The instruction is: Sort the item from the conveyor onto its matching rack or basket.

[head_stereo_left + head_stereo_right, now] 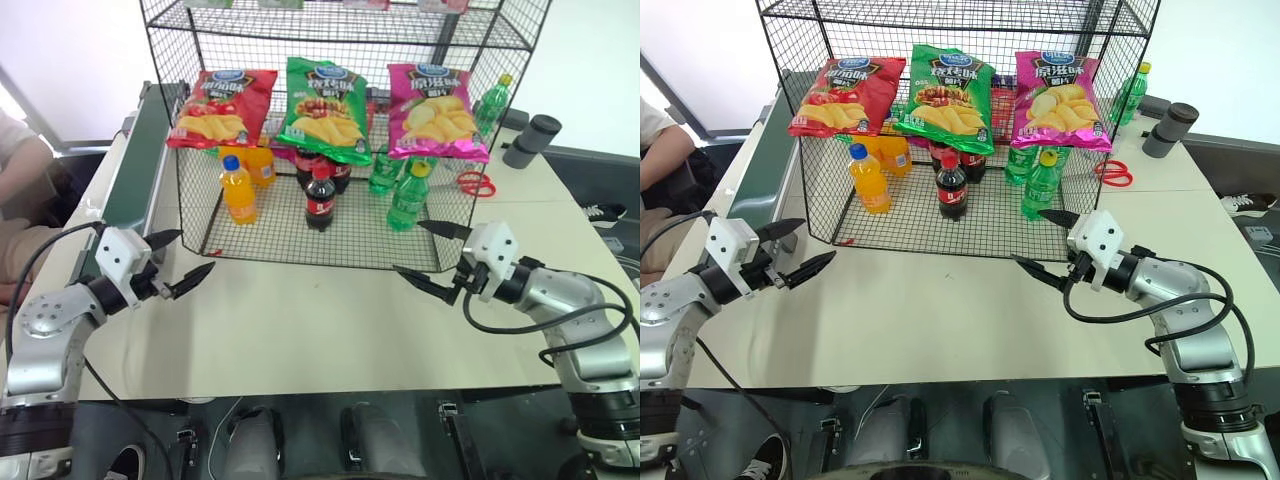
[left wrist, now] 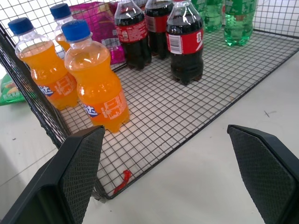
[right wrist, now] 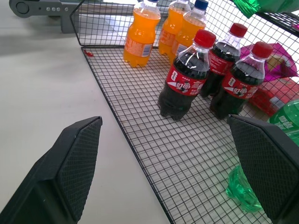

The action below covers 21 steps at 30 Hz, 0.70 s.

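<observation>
The item, a glossy green crisp bag (image 1: 325, 110), lies on the middle tier of the black wire rack (image 1: 300, 240), between a red bag (image 1: 218, 108) and a pink bag (image 1: 436, 112). The dark-green conveyor (image 1: 140, 170) runs along the table's left side, and the stretch I see carries nothing. My left gripper (image 1: 196, 250) hovers open and empty over the table, in front of the rack's left corner. On the other side, my right gripper (image 1: 407, 246) is open and empty in front of the rack's right corner. Both point inward at the bottom tier.
Orange bottles (image 2: 96, 86), cola bottles (image 3: 184, 81) and green bottles (image 1: 408, 195) stand on the rack's bottom tier. Red scissors (image 1: 477, 183) and a grey cylinder (image 1: 530, 140) lie to the right of the rack. A person (image 1: 20, 200) sits at the far left.
</observation>
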### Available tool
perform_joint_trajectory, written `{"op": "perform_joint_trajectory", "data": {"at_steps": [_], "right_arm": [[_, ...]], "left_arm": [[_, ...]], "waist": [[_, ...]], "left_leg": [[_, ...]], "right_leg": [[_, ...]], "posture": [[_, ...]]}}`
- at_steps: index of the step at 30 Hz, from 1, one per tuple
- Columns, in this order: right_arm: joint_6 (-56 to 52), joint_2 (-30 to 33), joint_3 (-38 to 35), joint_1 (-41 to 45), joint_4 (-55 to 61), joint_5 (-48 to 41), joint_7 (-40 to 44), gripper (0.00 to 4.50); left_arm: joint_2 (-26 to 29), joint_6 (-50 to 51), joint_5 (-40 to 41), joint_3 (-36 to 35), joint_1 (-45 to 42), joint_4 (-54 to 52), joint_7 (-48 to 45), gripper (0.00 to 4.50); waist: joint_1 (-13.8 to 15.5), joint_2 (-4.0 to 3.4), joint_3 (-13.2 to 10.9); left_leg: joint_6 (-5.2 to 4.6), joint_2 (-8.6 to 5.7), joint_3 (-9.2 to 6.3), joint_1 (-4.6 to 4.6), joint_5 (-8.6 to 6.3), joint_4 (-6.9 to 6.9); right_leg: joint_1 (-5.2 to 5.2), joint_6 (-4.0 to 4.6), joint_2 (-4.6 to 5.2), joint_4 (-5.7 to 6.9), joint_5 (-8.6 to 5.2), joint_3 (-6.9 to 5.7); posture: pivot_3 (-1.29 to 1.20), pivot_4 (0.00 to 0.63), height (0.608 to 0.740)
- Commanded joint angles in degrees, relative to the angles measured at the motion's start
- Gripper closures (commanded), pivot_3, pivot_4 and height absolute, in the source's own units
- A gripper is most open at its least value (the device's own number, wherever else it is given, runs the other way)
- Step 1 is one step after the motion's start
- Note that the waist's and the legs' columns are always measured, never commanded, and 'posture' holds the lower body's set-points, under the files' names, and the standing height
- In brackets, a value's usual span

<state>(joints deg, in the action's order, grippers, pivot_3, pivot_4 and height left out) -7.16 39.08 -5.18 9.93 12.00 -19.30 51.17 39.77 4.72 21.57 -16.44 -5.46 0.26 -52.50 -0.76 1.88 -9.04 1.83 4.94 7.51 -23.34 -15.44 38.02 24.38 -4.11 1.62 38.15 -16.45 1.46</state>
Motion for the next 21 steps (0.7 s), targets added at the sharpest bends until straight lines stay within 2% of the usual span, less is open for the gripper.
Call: {"op": "perform_joint_trajectory", "data": {"at_steps": [1,21], "right_arm": [[1.0,-0.3,-0.4,0.6,0.7,-0.1,-0.1,0.05],[-0.2,0.9,-2.3,0.6,1.6,-1.9,0.8,0.05]], "left_arm": [[0.5,-1.5,0.6,-0.8,-1.4,-0.2,-0.4,0.00],[1.5,-1.6,0.8,-0.4,-1.1,0.4,-3.0,0.00]], "waist": [[0.0,0.00,0.0],[0.0,0.00,0.0]], "left_leg": [[0.00,0.00,0.00,0.00,0.00,0.00],[0.00,0.00,0.01,0.00,0.00,0.02]], "right_leg": [[0.00,0.00,0.00,0.00,0.00,0.00],[0.00,-0.01,-0.01,0.02,0.00,0.00]], "posture": [[0.00,0.150,0.740],[0.00,0.150,0.740]]}}
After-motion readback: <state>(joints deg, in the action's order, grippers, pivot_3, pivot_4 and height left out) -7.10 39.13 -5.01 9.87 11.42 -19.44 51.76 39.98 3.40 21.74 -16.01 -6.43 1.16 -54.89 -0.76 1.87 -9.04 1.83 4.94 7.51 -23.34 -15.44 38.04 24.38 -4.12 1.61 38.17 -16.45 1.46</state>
